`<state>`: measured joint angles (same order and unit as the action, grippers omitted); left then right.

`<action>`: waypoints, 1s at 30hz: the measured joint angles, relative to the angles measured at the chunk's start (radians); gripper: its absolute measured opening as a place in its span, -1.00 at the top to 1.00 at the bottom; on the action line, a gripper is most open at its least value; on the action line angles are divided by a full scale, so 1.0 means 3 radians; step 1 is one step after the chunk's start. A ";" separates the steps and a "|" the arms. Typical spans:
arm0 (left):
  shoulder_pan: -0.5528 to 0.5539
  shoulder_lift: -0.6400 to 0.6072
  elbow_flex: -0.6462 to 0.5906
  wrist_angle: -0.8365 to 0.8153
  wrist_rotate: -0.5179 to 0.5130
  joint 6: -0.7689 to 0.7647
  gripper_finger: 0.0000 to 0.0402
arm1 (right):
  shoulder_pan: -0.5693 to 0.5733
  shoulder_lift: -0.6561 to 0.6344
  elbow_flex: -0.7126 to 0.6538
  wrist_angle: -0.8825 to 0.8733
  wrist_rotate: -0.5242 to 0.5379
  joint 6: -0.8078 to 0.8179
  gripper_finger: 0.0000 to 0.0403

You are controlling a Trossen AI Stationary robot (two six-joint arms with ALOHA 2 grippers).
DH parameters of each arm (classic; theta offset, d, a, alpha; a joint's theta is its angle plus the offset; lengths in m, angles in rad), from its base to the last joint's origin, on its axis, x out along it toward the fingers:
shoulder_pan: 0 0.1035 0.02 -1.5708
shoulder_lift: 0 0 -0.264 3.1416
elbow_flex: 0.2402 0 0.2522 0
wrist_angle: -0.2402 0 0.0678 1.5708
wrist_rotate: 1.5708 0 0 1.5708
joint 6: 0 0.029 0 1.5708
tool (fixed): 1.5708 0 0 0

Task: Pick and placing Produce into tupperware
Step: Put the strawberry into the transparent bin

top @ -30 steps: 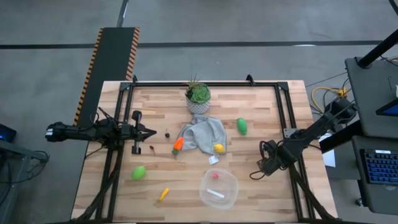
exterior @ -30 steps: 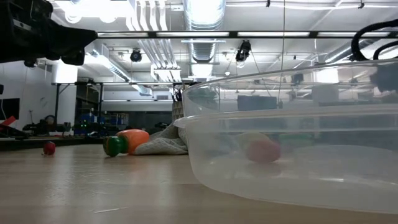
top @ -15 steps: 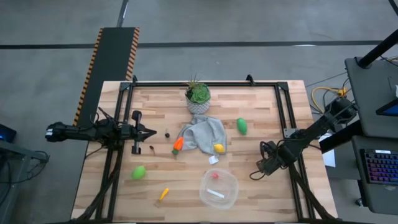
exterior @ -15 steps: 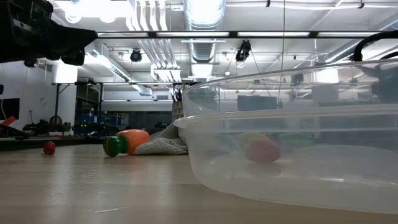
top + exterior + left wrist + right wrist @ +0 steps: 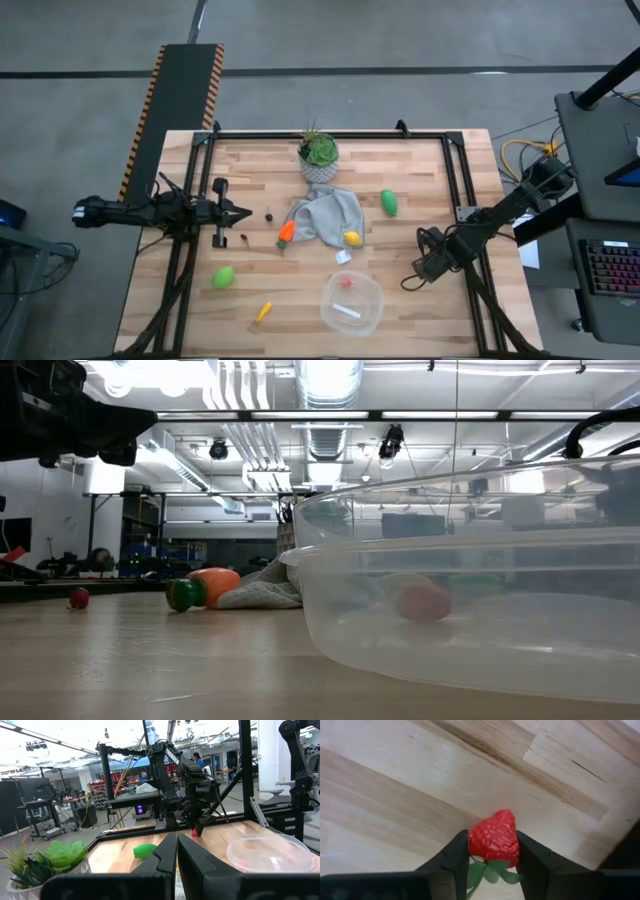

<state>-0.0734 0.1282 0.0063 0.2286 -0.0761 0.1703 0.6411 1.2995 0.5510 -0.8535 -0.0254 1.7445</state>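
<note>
Even, bright overhead light; ceiling lamps [image 5: 330,375] glare in the low view. The near container [image 5: 470,590] is soft, shadows faint.

Clear glossy plastic tupperware [image 5: 351,304] on matt (grainy) wooden table [image 5: 420,180].
</note>
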 joint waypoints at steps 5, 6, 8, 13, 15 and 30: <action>0.0000 0.0006 0.0000 0.0000 0.0001 0.0000 1.00 | 0.0000 0.0001 0.0017 0.0000 0.0000 -0.0037 0.43; 0.0000 0.0005 0.0000 -0.0001 0.0002 0.0000 1.00 | 0.0000 0.0003 0.0035 -0.0006 -0.0002 -0.0074 0.43; -0.0001 0.0003 0.0000 0.0001 0.0003 0.0000 1.00 | 0.0001 0.0003 0.0086 0.0006 -0.0002 -0.0132 0.42; -0.0001 0.0006 0.0000 0.0001 0.0013 -0.0001 1.00 | 0.0001 0.0003 0.0225 0.0013 0.0010 -0.0186 0.43; 0.0000 0.0005 0.0000 0.0000 0.0013 -0.0001 1.00 | 0.0001 0.0003 0.0319 0.0009 0.0066 -0.0223 0.43; 0.0000 0.0004 0.0000 0.0011 0.0010 -0.0001 1.00 | -0.0020 0.0523 0.1700 0.0638 0.1486 -0.1728 0.43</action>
<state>-0.0734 0.1294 0.0063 0.2318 -0.0731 0.1701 0.6352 1.4564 1.0609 -0.6621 0.4205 1.2260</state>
